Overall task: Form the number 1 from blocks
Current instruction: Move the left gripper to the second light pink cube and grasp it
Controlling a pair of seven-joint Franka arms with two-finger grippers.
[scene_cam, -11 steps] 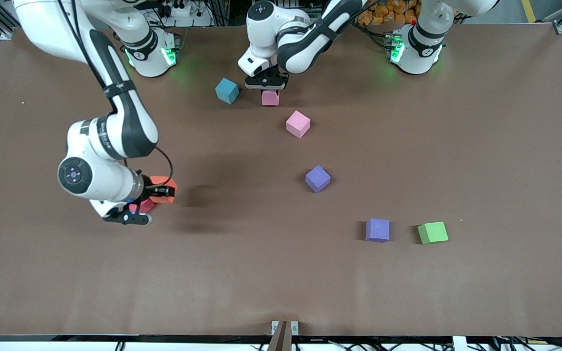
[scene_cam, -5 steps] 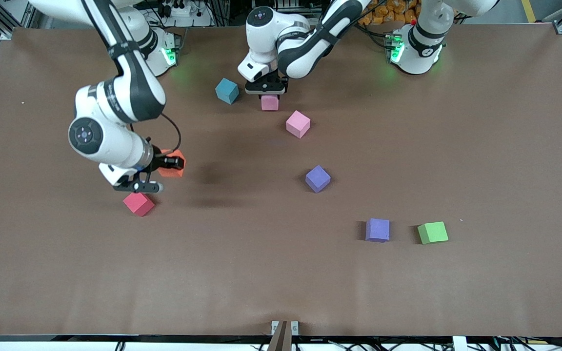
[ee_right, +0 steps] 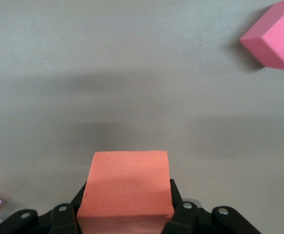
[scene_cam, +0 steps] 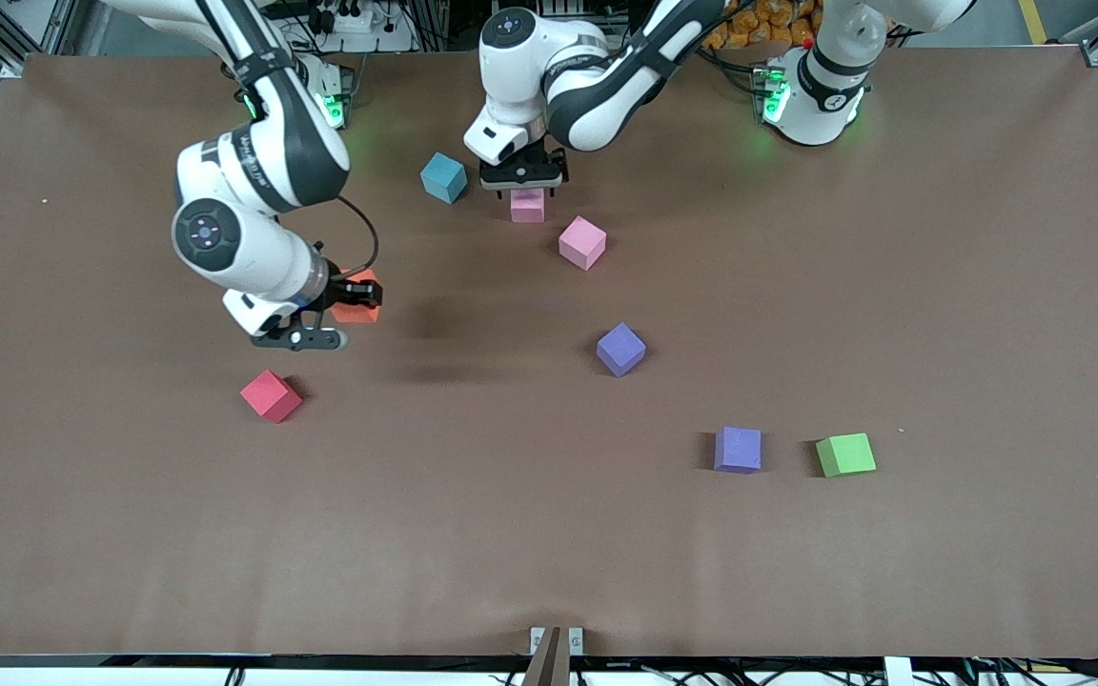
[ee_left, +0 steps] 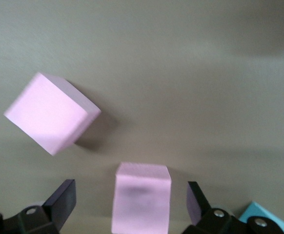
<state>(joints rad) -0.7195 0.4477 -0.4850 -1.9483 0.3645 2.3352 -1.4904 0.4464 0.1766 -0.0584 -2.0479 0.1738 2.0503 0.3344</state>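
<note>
Right end effector (scene_cam: 351, 307) pinches orange block (scene_cam: 356, 297), raised over bench (scene_cam: 940, 286). Left end effector (scene_cam: 522, 181) spread, raised over pink block (scene_cam: 527, 204) w/o contact. Second pink block (scene_cam: 582, 242) just beside. Red block (scene_cam: 271, 395) and purple blocks (scene_cam: 620, 349), (scene_cam: 738, 449) lie apart.

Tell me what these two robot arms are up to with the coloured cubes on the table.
The right gripper is shut on the orange block and carries it above the table, with the red block lying on the table near it. The left gripper is open up above a pink block resting on the table, beside the second pink block and the light blue cube. Two purple blocks and the green cube lie untouched.
</note>
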